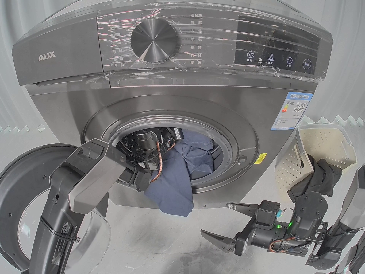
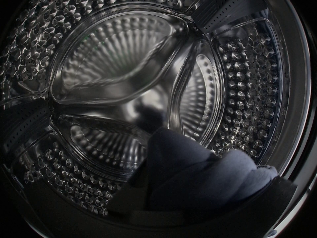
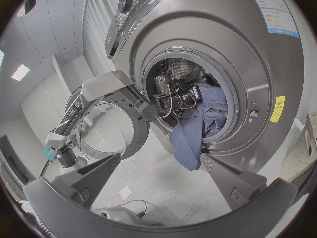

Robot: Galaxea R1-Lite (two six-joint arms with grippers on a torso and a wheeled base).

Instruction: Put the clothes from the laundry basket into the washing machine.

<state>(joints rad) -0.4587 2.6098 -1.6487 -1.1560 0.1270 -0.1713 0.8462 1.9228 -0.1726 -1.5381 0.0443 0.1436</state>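
Head view first, and we have our left arm (image 1: 91, 172) plunged through the open mouth of the washing machine (image 1: 228, 107), its door (image 1: 23, 195) swung wide to our left so nothing blocks the reach. The left gripper (image 3: 194, 96) sits deep inside, right against the blue garment (image 1: 173, 183). That pincer is nearly closed, though we cannot tell whether it is starting to open, because the cloth bunches over it.

And look where the garment lies: part of it is heaped inside the drum (image 2: 115, 50), while a long tail spills over the lower rim and hangs down the front of the machine. By our reckoning that is why the arm is in so far, to carry the bulk past the lip.

Over on our right, the right gripper (image 1: 215, 219) hovers low before the machine, jaws spread wide and holding nothing, just below the laundry basket (image 1: 327, 141). The basket stands upright, its open side facing up, and a dark garment (image 1: 321, 176) droops from it, touching nothing but the basket. We judge that one is next, and the waiting open pincer sits handy for it. The dangling blue tail could slide back out if left.
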